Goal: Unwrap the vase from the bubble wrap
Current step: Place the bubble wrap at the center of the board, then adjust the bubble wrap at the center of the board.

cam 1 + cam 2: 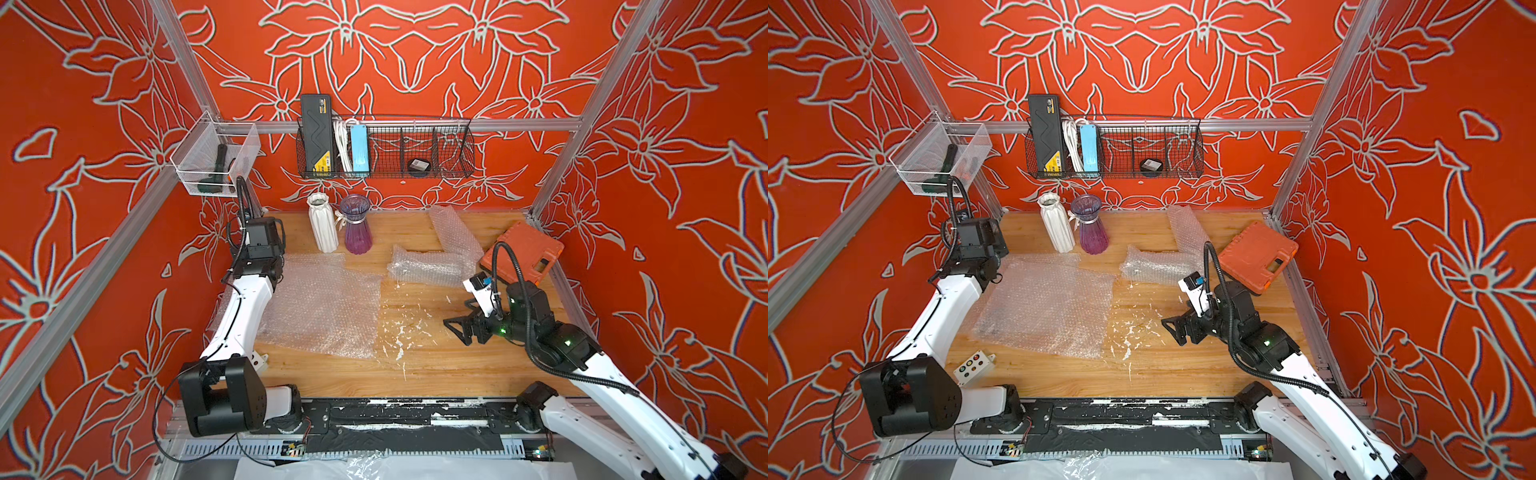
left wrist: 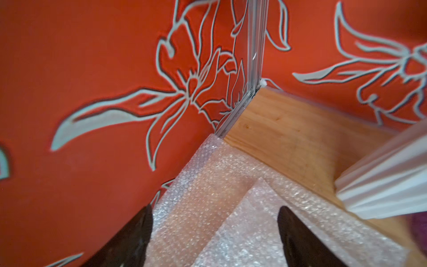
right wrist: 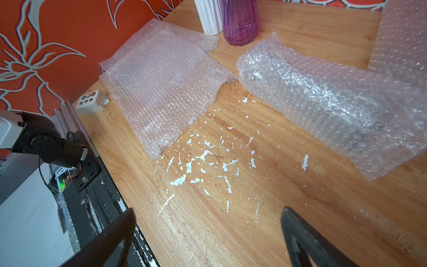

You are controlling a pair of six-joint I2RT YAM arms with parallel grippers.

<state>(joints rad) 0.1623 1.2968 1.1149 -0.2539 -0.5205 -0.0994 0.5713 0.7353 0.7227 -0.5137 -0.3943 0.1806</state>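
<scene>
**1 bundle unopened, both grippers empty**

- Right gripper (image 3: pixel 208 212): jaws wide, nothing between them. It hovers over bare table (image 1: pixel 415 365), well to the near-right of the purple vase (image 1: pixel 355 226). White flecks (image 3: pixel 203 154) scatter the wood just past its fingertips.
- Flat sheets (image 1: pixel 320 307): at least 2, overlapped and lying open. They sit nearer than the purple vase and to its left.
- Bubble wrap bundle (image 1: pixel 428 266): lies on its side, right of the purple vase and a little nearer, not touching it. Something dark shows through the layers, too clouded to identify; presumably the vase. The right gripper is near the bundle on its near-right side, clear of it.
- Handling, my judgement: the film is light, soft and crinkly. It will probably drag the whole roll along rather than peel unless the roll is pinned. The contents are likely hard, breakable and apt to roll. Pinch film only, at a loose edge or slack end; do not squeeze across the body.
- Left gripper (image 2: pixel 215 212): jaws apart and empty, above the far corner of the flat sheets. It is left of the purple vase and well apart from the bundle.
- White vase (image 1: pixel 322 222): upright and bare, just left of the purple vase.
- Loose sheet (image 1: pixel 453 228): right of the purple vase, beyond the bundle. I cannot tell whether the two are joined.
</scene>
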